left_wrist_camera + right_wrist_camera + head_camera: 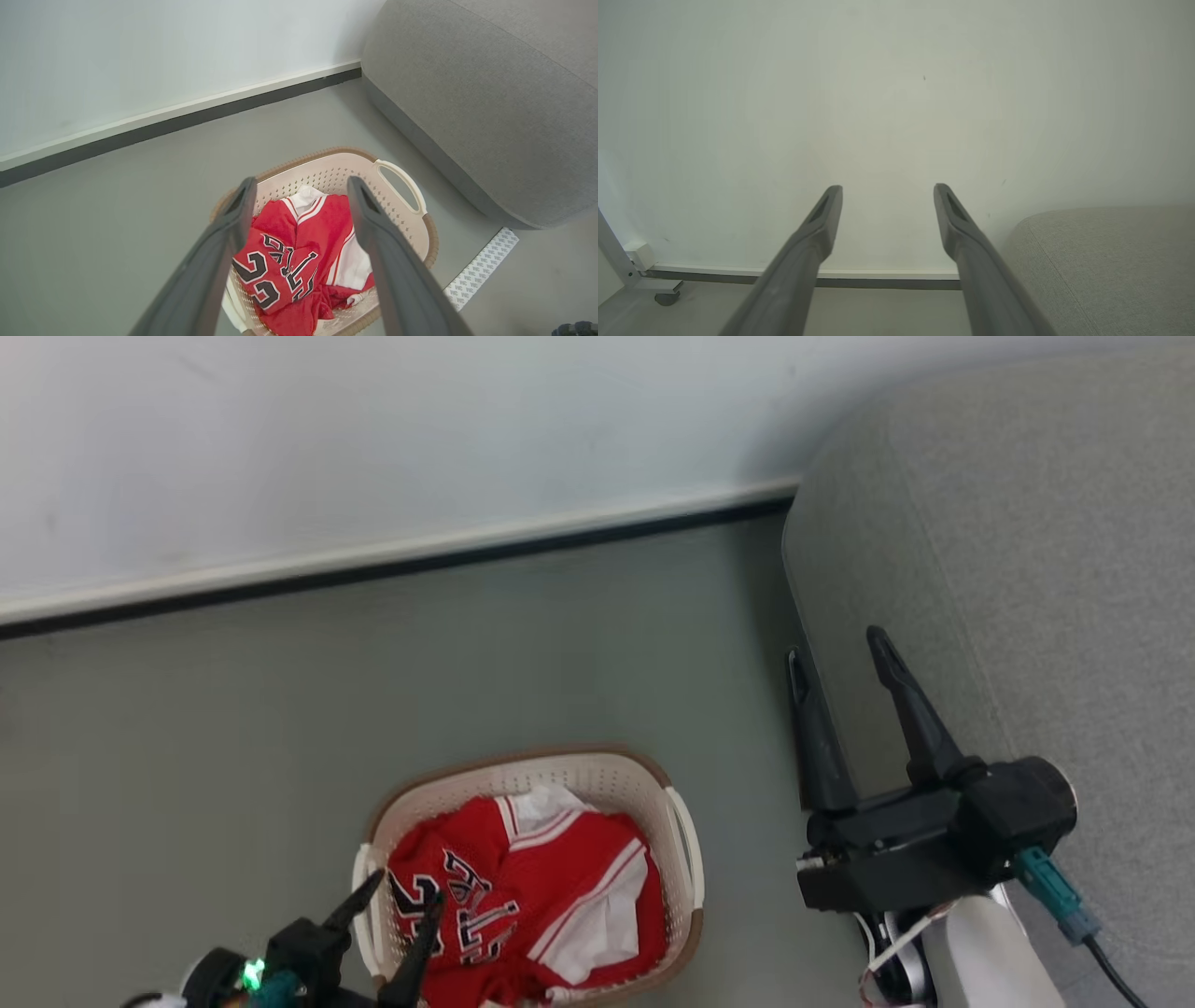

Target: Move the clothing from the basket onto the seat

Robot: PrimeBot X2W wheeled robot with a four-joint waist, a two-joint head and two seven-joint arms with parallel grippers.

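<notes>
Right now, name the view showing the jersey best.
Left wrist view: the jersey sits close, central, number plain. Head view has it smaller, partly behind the left claw. Right wrist view faces wall and seat.

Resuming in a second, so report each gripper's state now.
Left gripper: open, empty, aimed at the basket.
Right gripper: open, empty, near the seat.

clothing [523, 896] in basket [597, 770], left of seat [1027, 569]

Left gripper [407, 891]: sitting at seven o'clock in the head view, jaws standing spread, fingers seemingly pointing toward one o'clock, its wrist being mostly cropped.
Right gripper [837, 649]: sitting at four o'clock, jaws standing spread, fingers pointing toward eleven o'clock, pale forearm [980, 952] trailing beneath.
</notes>
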